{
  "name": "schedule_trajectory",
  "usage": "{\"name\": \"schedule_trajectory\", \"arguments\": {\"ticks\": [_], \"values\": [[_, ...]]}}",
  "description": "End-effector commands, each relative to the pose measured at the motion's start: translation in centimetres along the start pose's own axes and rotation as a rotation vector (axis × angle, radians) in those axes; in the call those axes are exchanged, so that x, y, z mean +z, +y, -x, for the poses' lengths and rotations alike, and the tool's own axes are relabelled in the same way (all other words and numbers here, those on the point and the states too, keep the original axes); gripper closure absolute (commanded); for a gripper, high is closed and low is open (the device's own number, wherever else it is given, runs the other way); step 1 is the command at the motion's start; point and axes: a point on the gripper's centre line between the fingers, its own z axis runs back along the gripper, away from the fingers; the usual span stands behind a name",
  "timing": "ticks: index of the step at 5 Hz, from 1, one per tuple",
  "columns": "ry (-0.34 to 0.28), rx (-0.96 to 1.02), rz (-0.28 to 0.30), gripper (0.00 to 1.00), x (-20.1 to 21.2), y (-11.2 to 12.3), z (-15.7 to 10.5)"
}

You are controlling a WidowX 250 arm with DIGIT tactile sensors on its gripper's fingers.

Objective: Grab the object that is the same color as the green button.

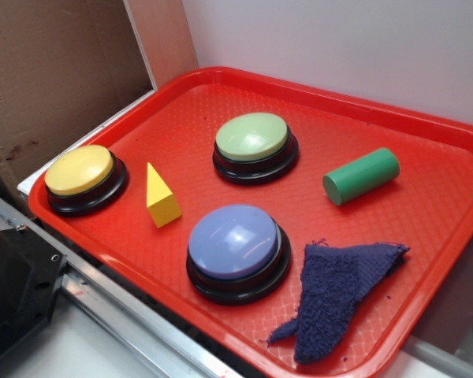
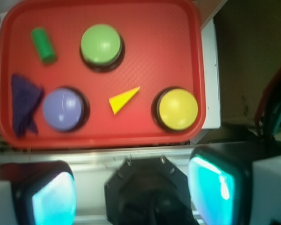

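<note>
The red plastic tray [image 1: 426, 134] holds the green cylinder block [image 1: 361, 176] at three o'clock of the pale-green domed button [image 1: 252, 138], while the gripper [image 2: 133, 194] hangs released, clear of it.

Red tray [image 1: 426, 134] holds yellow button [image 1: 79, 169], blue button [image 1: 233, 240], yellow wedge [image 1: 161, 195], purple cloth [image 1: 339, 287]

In the wrist view, the gripper [image 2: 131, 192] is showing two bulky dark fingers [image 2: 47, 194] at seven and five o'clock, their inner pads glowing pale cyan. Between them a black, roughly hexagonal mount is sitting at six o'clock, with small screws dotting its upper edge.
</note>
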Motion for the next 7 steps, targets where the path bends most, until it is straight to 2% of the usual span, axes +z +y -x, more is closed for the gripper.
{"name": "schedule_trajectory", "arguments": {"ticks": [1,2,3,4,6,7], "values": [[-0.035,0.164,-0.069,0.00,2.0,0.1,-9.2],[0.044,0.147,-0.042,0.00,0.1,-1.1,-14.1],[0.046,0.086,-0.019,0.00,-0.9,-5.2,-18.0],[0.071,-0.027,-0.070,0.00,-3.1,-9.0,-17.1],[0.066,-0.116,-0.074,0.00,-3.9,-11.0,-13.2],[0.089,-0.170,-0.076,0.00,-4.6,-12.2,-12.5]]}}
